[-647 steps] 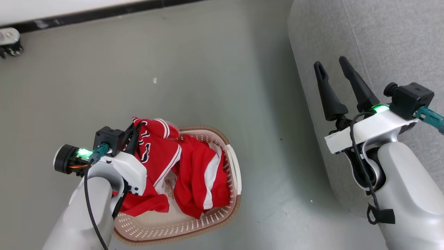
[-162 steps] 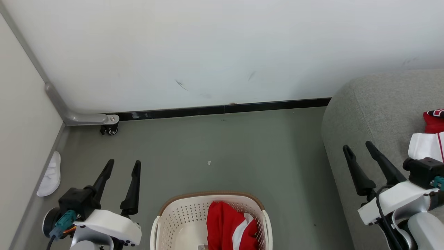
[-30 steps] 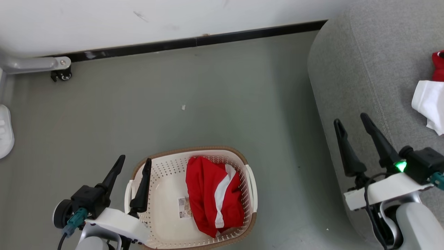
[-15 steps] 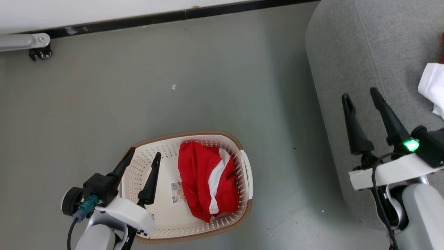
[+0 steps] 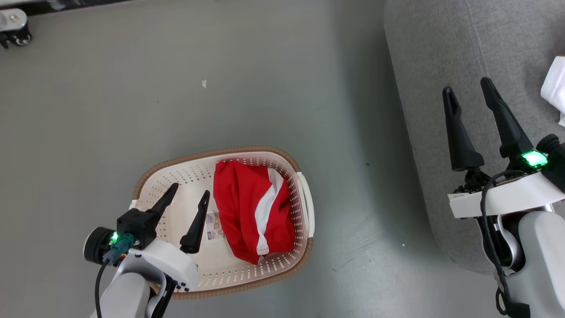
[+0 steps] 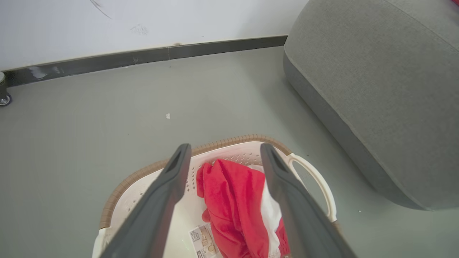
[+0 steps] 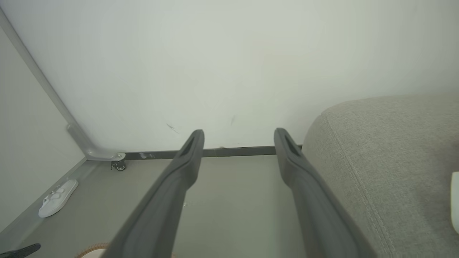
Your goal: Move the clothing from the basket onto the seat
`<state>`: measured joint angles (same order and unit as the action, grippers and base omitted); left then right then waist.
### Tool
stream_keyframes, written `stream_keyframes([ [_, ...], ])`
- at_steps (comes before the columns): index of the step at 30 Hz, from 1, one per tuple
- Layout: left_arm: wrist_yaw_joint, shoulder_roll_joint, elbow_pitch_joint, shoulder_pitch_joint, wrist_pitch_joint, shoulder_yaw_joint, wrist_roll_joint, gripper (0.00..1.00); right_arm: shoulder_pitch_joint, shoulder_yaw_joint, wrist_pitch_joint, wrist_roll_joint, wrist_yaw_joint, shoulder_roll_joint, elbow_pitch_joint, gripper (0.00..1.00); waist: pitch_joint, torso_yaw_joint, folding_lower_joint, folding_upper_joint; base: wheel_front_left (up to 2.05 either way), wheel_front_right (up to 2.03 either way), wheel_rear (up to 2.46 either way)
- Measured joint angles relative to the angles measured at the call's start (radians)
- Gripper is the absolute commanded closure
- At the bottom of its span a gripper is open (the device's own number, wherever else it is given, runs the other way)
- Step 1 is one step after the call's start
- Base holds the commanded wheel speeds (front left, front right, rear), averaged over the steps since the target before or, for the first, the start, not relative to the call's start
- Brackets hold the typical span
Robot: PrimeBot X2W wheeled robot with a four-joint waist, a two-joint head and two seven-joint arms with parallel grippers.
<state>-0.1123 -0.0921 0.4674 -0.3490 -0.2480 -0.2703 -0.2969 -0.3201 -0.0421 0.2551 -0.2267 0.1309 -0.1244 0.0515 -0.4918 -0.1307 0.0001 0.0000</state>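
One red garment [image 5: 251, 212] lies bunched in the right half of the basket [image 5: 194, 170], soft, light and floppy I judge, so my left claw [image 5: 190, 190], spread wide over the basket, should pinch a thick middle fold.

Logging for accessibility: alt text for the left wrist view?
The left gripper, open, frames a red-and-white garment lying in the basket on a grey floor. A paper label shows on the basket bottom beside the garment. The grey sofa stands at right, with a white wall behind.
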Motion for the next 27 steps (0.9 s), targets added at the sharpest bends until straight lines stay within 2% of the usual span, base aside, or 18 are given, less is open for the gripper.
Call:
stream_keyframes([
  [27, -0.014, -0.01, 0.198, -0.19, 0.009, -0.091, 0.027, 0.0, -0.128, -0.021, 0.0, 0.0, 0.0, 0.002, 0.04, 0.0, -0.178, -0.053, 0.0, -0.0001, 0.0, 0.0, 0.0],
])
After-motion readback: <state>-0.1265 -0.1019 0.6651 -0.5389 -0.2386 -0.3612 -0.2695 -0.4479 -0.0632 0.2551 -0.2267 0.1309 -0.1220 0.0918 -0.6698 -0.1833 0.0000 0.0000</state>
